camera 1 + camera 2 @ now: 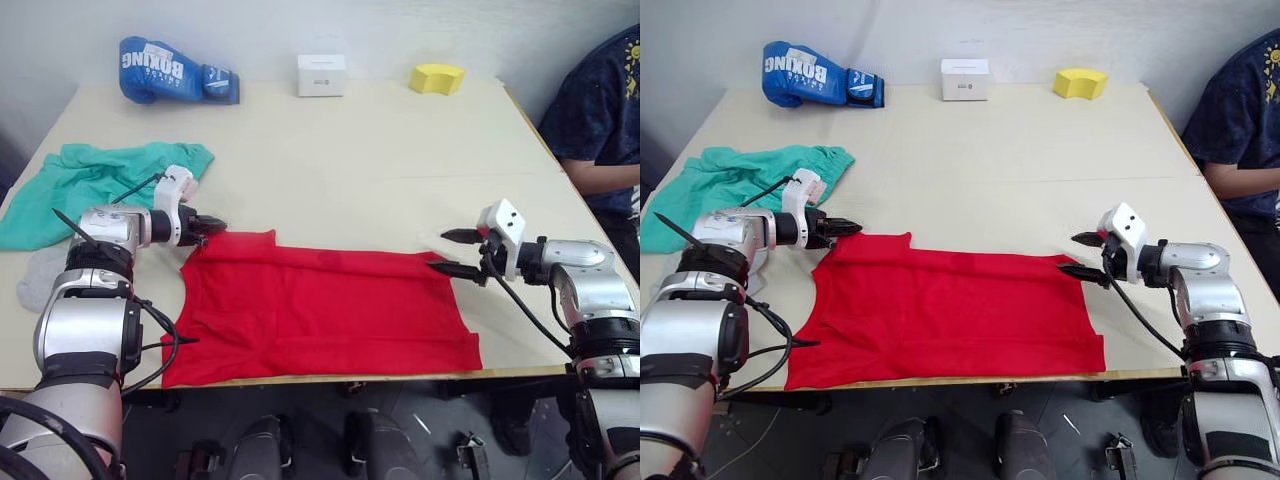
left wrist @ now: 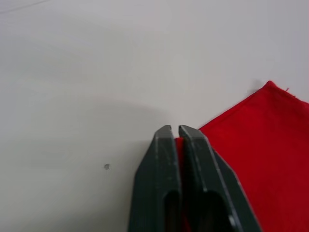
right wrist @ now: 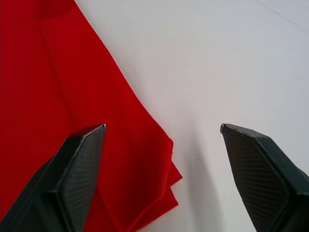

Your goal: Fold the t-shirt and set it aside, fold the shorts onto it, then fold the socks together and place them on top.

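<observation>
The left hand (image 1: 845, 228) is pinched tight on the far left corner of the t-shirt (image 1: 955, 315), a sliver of red cloth showing between its closed fingers in the left wrist view, while the right hand (image 1: 1081, 254) hovers wide apart at the shirt's far right corner, one black finger (image 3: 79, 162) over the cloth, the other out over bare counter (image 1: 1020, 160), gripping nothing. The risk from here, on this evidence, is a lopsided fold: with only one corner secured, any lift or pull by the left arm would likely drag the shirt askew, and the layered edge under the right hand could slip free if those fingers close too high or beside the fabric. The left grip itself looks shallow, at the very tip of the corner, so the cloth might pull out under tension. The shirt lies flat as a long red band across the near part of the counter, its near edge at or close to the counter's edge, where a tug toward the robot could spill it over. The shorts (image 1: 735, 180) lie bunched on the left, just beyond the left arm, with what looks like the socks (image 1: 40, 275) beside that forearm. A blue boxing glove (image 1: 820, 74), white box (image 1: 965, 78) and yellow block (image 1: 1080, 82) line the far edge; a seated person (image 1: 1240, 120) waits at far right.
</observation>
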